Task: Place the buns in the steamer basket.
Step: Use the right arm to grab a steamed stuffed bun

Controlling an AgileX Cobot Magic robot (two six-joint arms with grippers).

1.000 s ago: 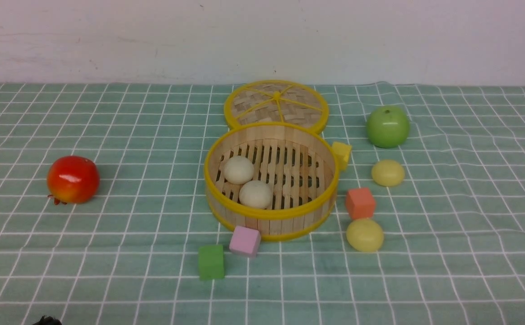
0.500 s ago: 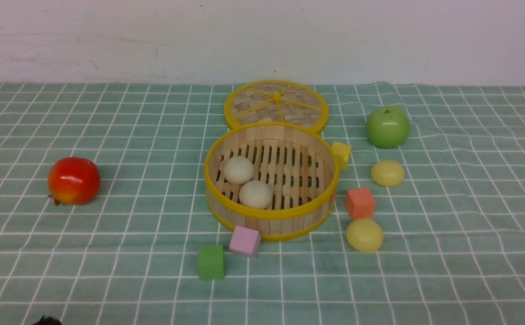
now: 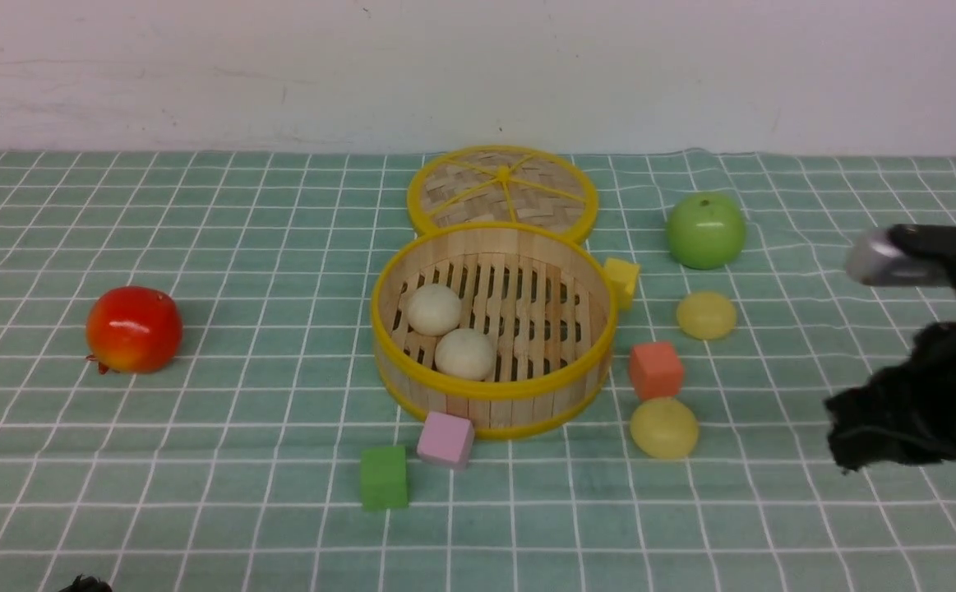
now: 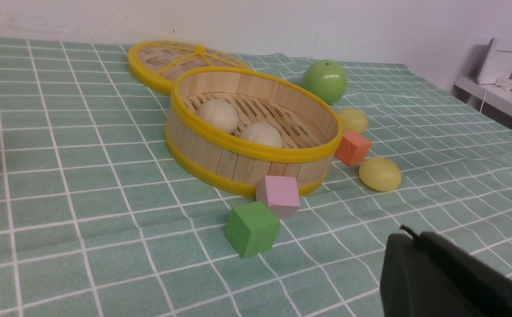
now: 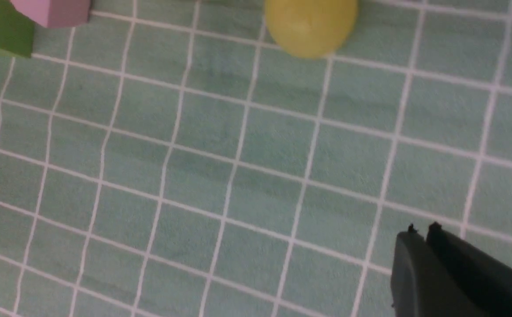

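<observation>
The right gripper point(image 5: 422, 235) is shut with nothing in it. It hangs over the green checked cloth point(image 3: 198, 510), near the right edge. The near yellow bun point(image 3: 664, 427) lies on the cloth, just beside the front right of the steamer basket point(image 3: 490, 393). An orange cube point(image 3: 656, 370) sits between it and the far yellow bun point(image 3: 706, 315). A green apple point(image 3: 705, 231) is behind them. The basket sits in the middle of the cloth with two white buns point(image 3: 434, 309) side by side inside. Its lid point(image 3: 502, 189) lies flat behind it. A yellow cube point(image 3: 622, 281) is at its right side. A pink cube point(image 3: 445, 439) is at its front, with a green cube point(image 3: 384, 477) next to that. A red fruit point(image 3: 133, 329) sits toward the left edge. The left gripper point(image 4: 414, 240) is shut and empty too, raised by the near edge.
</observation>
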